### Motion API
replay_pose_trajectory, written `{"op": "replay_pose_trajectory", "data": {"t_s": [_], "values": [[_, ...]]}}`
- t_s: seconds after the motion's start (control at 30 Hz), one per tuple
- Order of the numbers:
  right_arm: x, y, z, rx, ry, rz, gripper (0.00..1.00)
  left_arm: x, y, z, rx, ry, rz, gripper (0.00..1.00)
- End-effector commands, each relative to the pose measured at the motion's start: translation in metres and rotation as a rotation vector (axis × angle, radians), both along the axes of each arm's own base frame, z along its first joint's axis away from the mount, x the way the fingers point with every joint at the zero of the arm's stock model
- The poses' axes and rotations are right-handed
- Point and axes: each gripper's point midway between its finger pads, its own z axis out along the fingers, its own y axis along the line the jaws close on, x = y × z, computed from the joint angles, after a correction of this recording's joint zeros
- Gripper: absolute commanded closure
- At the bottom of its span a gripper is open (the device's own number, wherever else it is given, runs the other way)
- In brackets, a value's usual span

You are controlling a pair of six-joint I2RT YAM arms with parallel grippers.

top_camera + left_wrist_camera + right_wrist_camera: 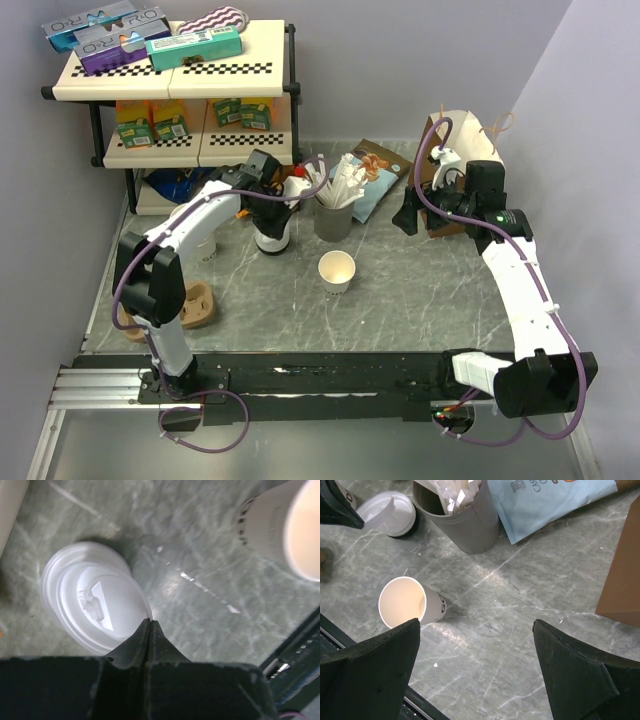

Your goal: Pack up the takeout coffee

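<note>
1. Takeout coffee cup (337, 270): lidless, upright at table centre, at 5 o'clock of the lid stack (271, 238).
2. Left gripper (150, 622): jaws closed, apparently pinching the top lid (95, 601) by its rim; best lifted straight and carried level.
3. Right gripper (475, 625): jaws wide, empty.

Paper cup (280, 527) cut off at right edge, brown bag (622, 575) likewise, cup's lettering (441, 608) apparently half hidden

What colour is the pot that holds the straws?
Plain grey. The straw pot shows best in the right wrist view.
</note>
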Motion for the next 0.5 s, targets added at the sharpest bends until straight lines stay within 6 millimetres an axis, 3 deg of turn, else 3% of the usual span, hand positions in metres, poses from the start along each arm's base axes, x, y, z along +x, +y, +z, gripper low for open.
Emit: {"op": "replay_pose_trajectory", "data": {"t_s": [0.0,0.3,0.37,0.43,0.47], "values": [[0.012,0.002,0.021,0.027,-0.067,0.001,0.0,0.002,-0.02,0.034,-0.133,-0.005,-0.01,0.99],[0.007,0.002,0.017,0.027,-0.066,0.002,0.0,-0.008,-0.012,0.043,-0.164,-0.007,0.005,0.99],[0.006,0.003,0.018,0.027,-0.068,0.005,0.0,-0.024,-0.021,0.065,-0.279,0.028,-0.059,0.99],[0.005,0.002,0.017,0.022,-0.068,0.009,0.0,-0.034,-0.016,0.088,-0.376,0.009,-0.113,0.99],[0.004,0.002,0.018,0.018,-0.073,0.015,0.0,-0.05,-0.021,0.096,-0.465,0.051,-0.168,0.99]]}}
